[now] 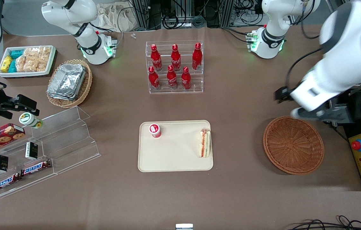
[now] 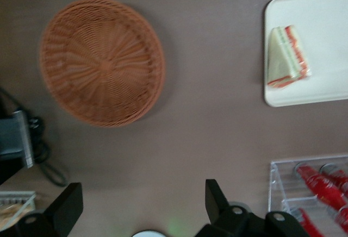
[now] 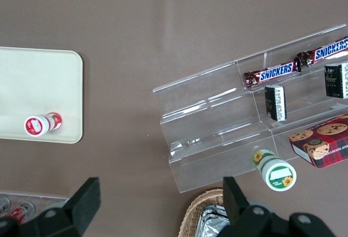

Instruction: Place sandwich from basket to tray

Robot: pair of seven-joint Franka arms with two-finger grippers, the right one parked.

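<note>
Partly hidden hand (image 2: 141, 204) spread, sandwich (image 1: 204, 142) on tray (image 1: 174, 159)

Your left arm raised over the working arm's end of the counter, wrist angled downward, hand (image 2: 138, 207) held high in the air, fingers (image 2: 68, 207) spread wide apart, nothing held between them

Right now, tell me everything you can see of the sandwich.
The sandwich is a small wedge of pale bread with red-orange and green filling layers showing along its cut edge. It lies on the cream tray, close to the rim at the end toward the empty wicker basket, with only the tray touching it. A red-capped cup stands apart from it on the same tray. The tool is open, hanging above the bare table, holding nothing.
</note>
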